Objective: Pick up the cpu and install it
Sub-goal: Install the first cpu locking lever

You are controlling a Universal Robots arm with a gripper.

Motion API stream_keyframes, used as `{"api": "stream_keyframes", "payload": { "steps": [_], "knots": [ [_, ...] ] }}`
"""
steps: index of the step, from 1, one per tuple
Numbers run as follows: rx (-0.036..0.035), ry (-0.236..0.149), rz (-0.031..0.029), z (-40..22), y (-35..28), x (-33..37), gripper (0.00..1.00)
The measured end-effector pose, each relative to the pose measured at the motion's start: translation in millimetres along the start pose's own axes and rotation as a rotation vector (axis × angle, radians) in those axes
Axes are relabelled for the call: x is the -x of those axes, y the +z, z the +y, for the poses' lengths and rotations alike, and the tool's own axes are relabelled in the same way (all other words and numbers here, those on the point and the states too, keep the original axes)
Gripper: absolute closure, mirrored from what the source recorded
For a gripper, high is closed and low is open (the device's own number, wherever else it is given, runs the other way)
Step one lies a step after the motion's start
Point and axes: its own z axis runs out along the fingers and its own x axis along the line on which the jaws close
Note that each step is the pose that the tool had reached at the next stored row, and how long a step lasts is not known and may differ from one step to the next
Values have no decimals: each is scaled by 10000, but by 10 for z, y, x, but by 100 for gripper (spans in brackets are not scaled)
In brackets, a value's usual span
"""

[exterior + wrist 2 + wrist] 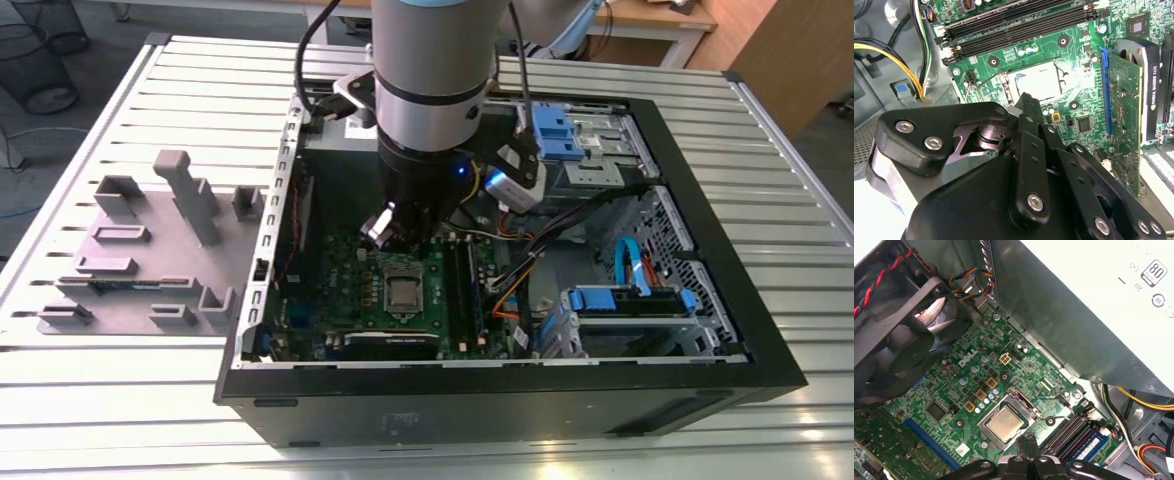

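The cpu [1004, 423] lies flat in the dark metal socket frame [985, 426] on the green motherboard, silvery top facing up. It also shows in the exterior view, cpu [404, 293], below the arm, and in the second wrist view, cpu [1040, 82], glaring under the light. My gripper [1027, 442] hovers just above and beside the socket. Its black fingers [1026, 107] are drawn together at the tip, shut, with nothing between them.
The open computer case [747, 330] stands on a slatted metal table. Around the socket are a grey power-supply box [1079, 315], a black fan [899, 325], memory slots [1019, 22], an expansion card [1126, 115] and loose cables [884, 50]. Lilac-grey holder blocks [147, 250] stand at the exterior view's left.
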Motion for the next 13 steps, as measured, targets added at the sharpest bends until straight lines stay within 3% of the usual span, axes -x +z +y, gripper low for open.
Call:
{"api": "stream_keyframes", "payload": {
  "steps": [13],
  "knots": [
    [9,1,-8,55,5,51,89]
  ]
}}
